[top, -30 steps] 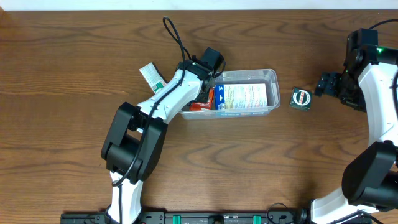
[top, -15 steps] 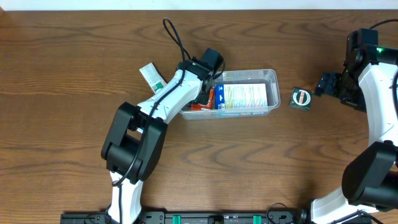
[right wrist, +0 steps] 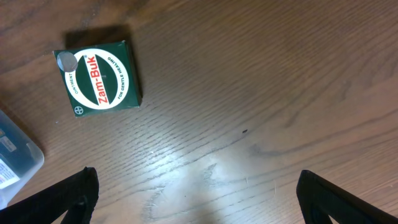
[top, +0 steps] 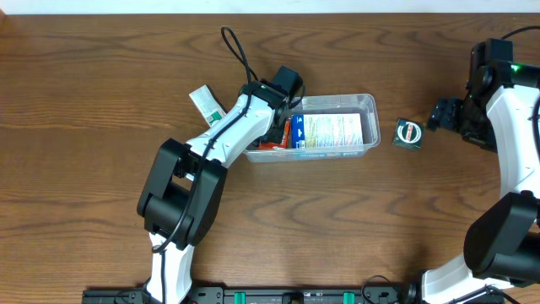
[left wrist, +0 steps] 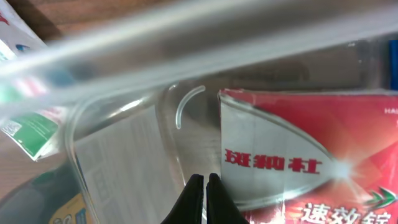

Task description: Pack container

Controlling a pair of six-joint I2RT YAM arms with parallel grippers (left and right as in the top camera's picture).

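Note:
The clear plastic container (top: 369, 105) lies in the middle of the table in the overhead view. It holds a white and blue box (top: 333, 131) and a red box (top: 272, 143). My left gripper (top: 278, 120) reaches into the container's left end. In the left wrist view its fingers (left wrist: 204, 182) are shut with nothing between them, beside the red box (left wrist: 311, 155) and behind the container's rim (left wrist: 124, 56). My right gripper (top: 439, 114) is open and empty, just right of a green Zam-Buk box (top: 409, 133). The right wrist view shows that box (right wrist: 99, 78) beyond the open fingers (right wrist: 199, 186).
A white and green pack (top: 205, 104) lies on the table just left of the container, under my left arm; it also shows in the left wrist view (left wrist: 25, 124). The container's corner (right wrist: 15, 155) shows at the left edge of the right wrist view.

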